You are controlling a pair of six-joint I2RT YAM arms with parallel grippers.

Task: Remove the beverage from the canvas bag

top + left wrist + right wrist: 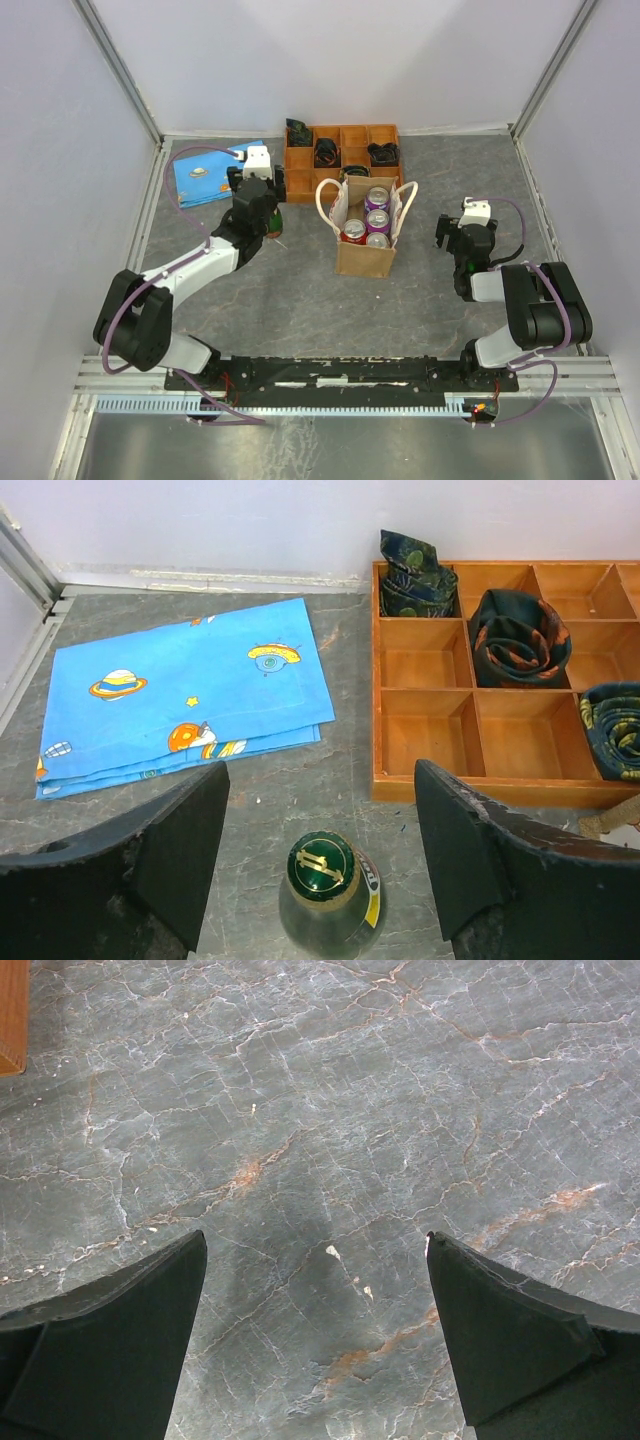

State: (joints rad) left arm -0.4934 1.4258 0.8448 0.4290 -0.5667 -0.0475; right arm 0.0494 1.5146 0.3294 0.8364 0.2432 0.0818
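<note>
The tan canvas bag (365,255) with cream loop handles stands mid-table and holds several drink cans (377,211). A green glass bottle (328,895) with a green cap stands upright on the table left of the bag; it also shows in the top view (275,224). My left gripper (320,855) is open, its fingers on either side of the bottle's cap and apart from it. My right gripper (318,1305) is open and empty over bare table, right of the bag (452,232).
An orange compartment tray (305,155) with rolled dark cloths stands behind the bag; it also shows in the left wrist view (430,790). A folded blue patterned cloth (185,695) lies at the back left. White walls enclose the table.
</note>
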